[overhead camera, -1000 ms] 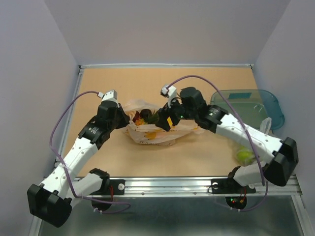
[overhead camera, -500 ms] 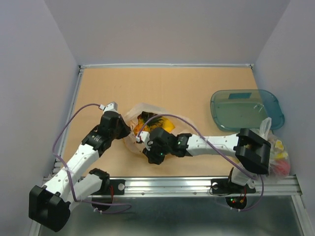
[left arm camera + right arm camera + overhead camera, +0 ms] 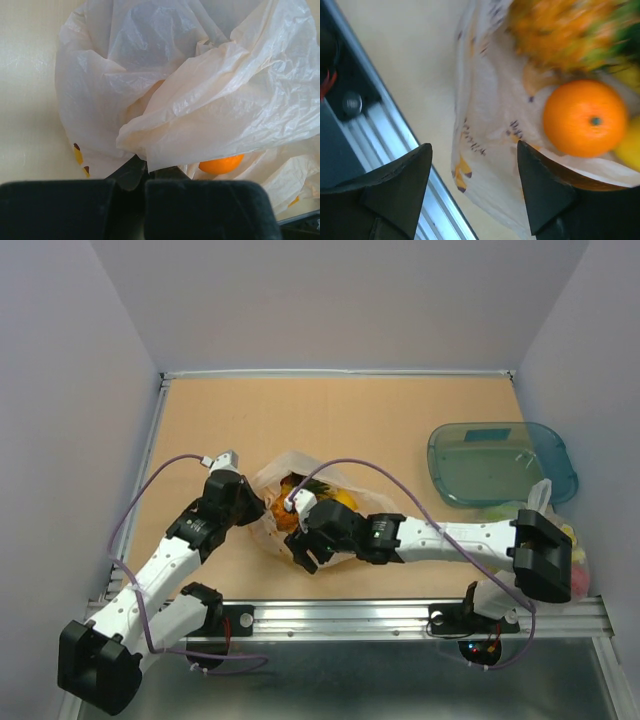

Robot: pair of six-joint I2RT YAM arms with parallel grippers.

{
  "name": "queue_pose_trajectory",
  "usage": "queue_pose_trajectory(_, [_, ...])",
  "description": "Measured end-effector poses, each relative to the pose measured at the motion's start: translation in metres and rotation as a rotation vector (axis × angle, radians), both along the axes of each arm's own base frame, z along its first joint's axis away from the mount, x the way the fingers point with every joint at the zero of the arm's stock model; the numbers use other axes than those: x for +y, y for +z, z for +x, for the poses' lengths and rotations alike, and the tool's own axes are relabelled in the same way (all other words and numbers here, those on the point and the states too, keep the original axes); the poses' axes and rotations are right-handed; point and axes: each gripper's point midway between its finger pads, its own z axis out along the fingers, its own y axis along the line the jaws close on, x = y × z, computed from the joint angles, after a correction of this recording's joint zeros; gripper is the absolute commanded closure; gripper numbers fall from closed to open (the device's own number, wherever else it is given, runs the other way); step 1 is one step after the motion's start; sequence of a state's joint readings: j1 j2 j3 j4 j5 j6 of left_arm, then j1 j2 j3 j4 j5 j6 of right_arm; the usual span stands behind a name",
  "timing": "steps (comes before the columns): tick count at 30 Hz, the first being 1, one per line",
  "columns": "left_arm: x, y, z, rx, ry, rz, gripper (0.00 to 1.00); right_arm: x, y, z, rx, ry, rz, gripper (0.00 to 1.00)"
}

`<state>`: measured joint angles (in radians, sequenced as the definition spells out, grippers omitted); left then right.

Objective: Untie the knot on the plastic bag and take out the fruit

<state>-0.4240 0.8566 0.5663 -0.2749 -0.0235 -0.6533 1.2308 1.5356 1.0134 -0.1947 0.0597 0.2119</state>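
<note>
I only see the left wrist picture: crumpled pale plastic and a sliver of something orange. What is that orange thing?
Observer: Probably the toy orange. The right wrist view shows it lying in the plastic bag beside a pineapple.
Visitor: Is the other hand holding anything?
Observer: The right hand hangs over the bag's near edge with its fingers spread apart.
Visitor: Anything else on the table?
Observer: A teal tray lies far to the right, in the top view.

The plastic bag [image 3: 270,532] lies on the table [image 3: 400,420] left of frame centre, the fruit [image 3: 287,512] in it; the left gripper [image 3: 256,508] at its left edge, the right gripper [image 3: 303,556] below; a tray [image 3: 500,462] far right.
</note>
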Motion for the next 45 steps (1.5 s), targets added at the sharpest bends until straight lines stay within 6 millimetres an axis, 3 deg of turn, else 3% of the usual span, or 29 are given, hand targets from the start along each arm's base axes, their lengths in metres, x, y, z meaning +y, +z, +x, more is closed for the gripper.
queue_pose_trajectory(4, [0.001,0.003,-0.002,-0.013,-0.018,0.011,1.00,-0.002,0.046,0.037,-0.045,-0.251,0.124,0.19])
queue_pose_trajectory(9, [-0.001,0.005,-0.005,-0.009,-0.051,0.017,1.00,-0.025,0.063,0.091,-0.016,-0.595,0.238,0.21])
queue_pose_trajectory(13, [-0.006,0.009,-0.006,-0.013,-0.082,0.007,1.00,-0.042,0.053,0.124,0.036,-0.829,0.298,0.21])
queue_pose_trajectory(17, [-0.011,0.010,-0.009,-0.009,-0.117,-0.006,1.00,-0.045,0.036,0.140,0.094,-0.966,0.342,0.21])
queue_pose_trajectory(25, [-0.020,0.021,-0.009,-0.029,-0.170,-0.028,1.00,-0.032,0.003,0.163,0.174,-1.097,0.423,0.17])
queue_pose_trajectory(28, [-0.022,0.023,-0.009,-0.030,-0.177,-0.039,1.00,-0.036,-0.021,0.175,0.196,-1.137,0.403,0.18])
queue_pose_trajectory(33, [-0.027,0.023,-0.007,-0.022,-0.170,-0.067,1.00,-0.033,-0.027,0.200,0.226,-1.145,0.433,0.20])
queue_pose_trajectory(40, [-0.031,0.023,-0.002,-0.012,-0.128,-0.107,1.00,-0.021,-0.021,0.227,0.272,-1.029,0.515,0.51])
queue_pose_trajectory(45, [-0.032,0.014,0.000,0.016,-0.085,-0.127,1.00,-0.011,-0.010,0.232,0.273,-0.906,0.547,0.81])
